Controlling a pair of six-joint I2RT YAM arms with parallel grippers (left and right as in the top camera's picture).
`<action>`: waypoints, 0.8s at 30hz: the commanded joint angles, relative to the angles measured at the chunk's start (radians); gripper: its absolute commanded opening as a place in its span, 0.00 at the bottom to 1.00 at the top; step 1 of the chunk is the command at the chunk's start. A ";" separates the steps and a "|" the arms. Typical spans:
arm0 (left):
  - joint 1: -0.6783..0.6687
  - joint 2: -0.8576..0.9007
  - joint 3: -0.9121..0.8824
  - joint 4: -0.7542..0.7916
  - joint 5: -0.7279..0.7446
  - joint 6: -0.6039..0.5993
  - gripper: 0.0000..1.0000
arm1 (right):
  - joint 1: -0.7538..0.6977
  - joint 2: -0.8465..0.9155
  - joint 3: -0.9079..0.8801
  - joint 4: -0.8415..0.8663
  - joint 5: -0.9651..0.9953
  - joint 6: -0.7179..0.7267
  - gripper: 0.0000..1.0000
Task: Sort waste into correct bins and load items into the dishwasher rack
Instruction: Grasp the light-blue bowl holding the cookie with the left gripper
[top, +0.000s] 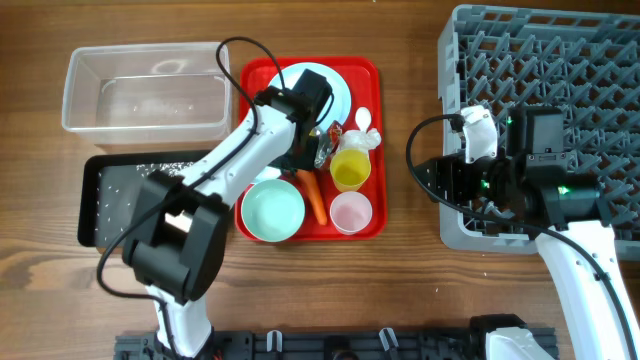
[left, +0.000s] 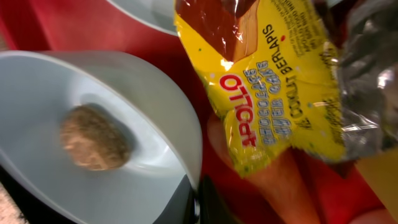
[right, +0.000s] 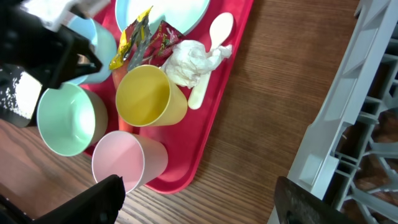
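Observation:
My left gripper (left: 196, 202) is shut on the rim of a light blue bowl (left: 149, 112) that holds a small brown food lump (left: 93, 138). A yellow wrapper (left: 273, 93) and the carrot (left: 283, 186) lie just beside it on the red tray (top: 375, 75). In the overhead view the left arm hides this bowl. The second bowl (top: 272, 210), yellow cup (top: 349, 170), pink cup (top: 351, 211), plate (top: 340, 85), spoon (top: 363, 120) and crumpled paper (top: 368, 140) sit on the tray. My right gripper (top: 425, 180) is open and empty between tray and rack (top: 545, 100).
The clear tub (top: 145, 90) stands at the back left. The black tray (top: 100, 200) in front of it holds white rice grains. Bare wood lies between the red tray and the rack. The rack edge (right: 354, 124) is close on my right gripper's right.

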 joint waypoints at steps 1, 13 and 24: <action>0.008 -0.132 0.055 -0.035 0.005 -0.010 0.04 | 0.006 0.008 0.005 0.009 0.004 0.004 0.80; 0.155 -0.299 0.055 -0.223 0.078 -0.061 0.04 | 0.006 0.008 0.005 0.009 0.018 0.005 0.80; 0.780 -0.316 0.049 -0.326 0.681 0.312 0.04 | 0.006 0.008 0.005 0.009 0.018 0.005 0.79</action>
